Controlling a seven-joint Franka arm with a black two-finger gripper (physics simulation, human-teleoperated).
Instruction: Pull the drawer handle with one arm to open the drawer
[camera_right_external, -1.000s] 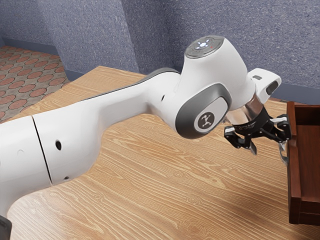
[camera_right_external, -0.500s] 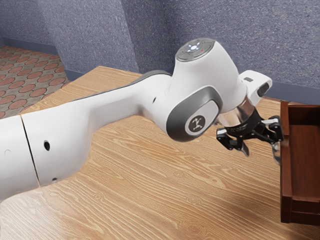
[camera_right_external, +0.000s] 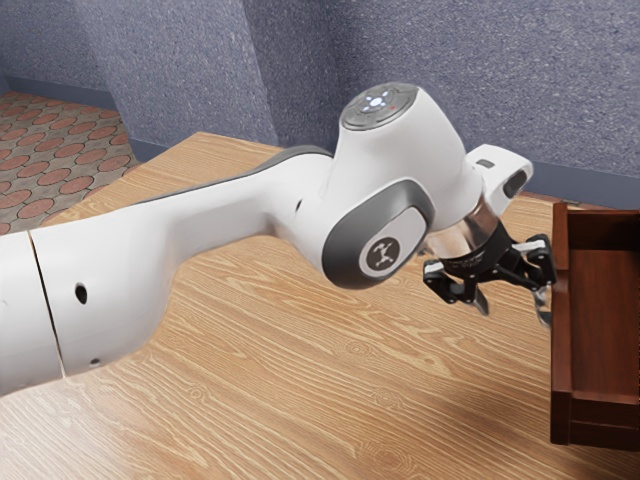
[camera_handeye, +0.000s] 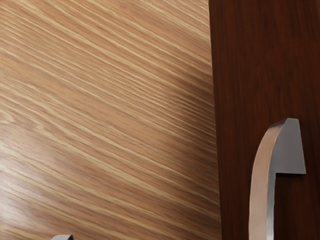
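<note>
Pull in hand: my jaws stand open, one against the handle (camera_handeye: 265, 190) of the drawer (camera_right_external: 600, 320); next needs a straight, steady draw back

The white arm (camera_right_external: 250, 240) comes in from the exterior view's left, low over the wooden tabletop (camera_right_external: 300, 390), and reaches toward the view's right. Its black end effector (camera_right_external: 512, 292) has its fingers spread wide. The finger nearer the view's right sits right at the small grey handle (camera_right_external: 543, 312) on the front of a dark red-brown drawer (camera_right_external: 600, 320) (true contact is hard to judge). Behind stands a blue-grey wall (camera_right_external: 200, 60), and a red patterned floor (camera_right_external: 50, 150) shows at the left.
</note>
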